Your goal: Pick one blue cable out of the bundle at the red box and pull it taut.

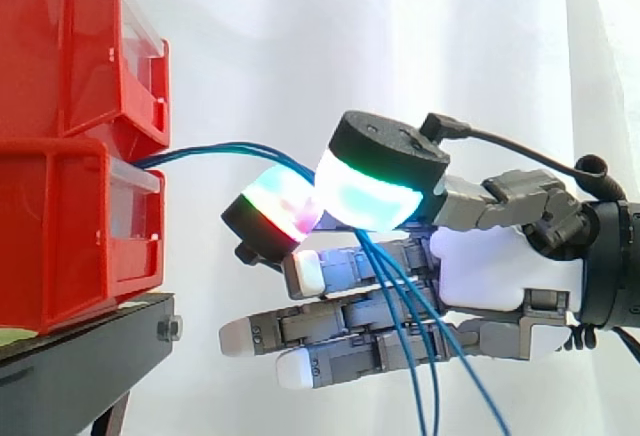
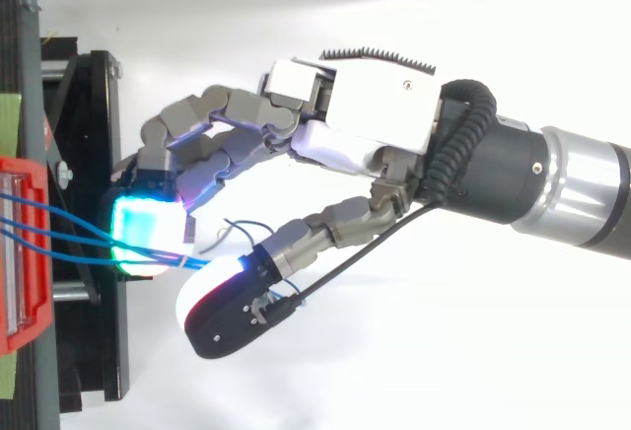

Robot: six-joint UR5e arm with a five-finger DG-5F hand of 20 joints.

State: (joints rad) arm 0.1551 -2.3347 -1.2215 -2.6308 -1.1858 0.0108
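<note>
Thin, limp blue cables (image 1: 215, 149) leave the red bins (image 1: 60, 186) at left centre, pass between two glowing pads (image 1: 365, 196) of the robot hand (image 1: 490, 266) and hang at lower centre. We judge several light, slippery strands pinched, not one. The other fingers lie straight. The black stand (image 1: 80, 351) sits just below.

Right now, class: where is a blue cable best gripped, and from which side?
Likely on the open span of the blue cables between the red bins and the hand, approaching from the side opposite the bins: there they run nearly level in free air.
</note>
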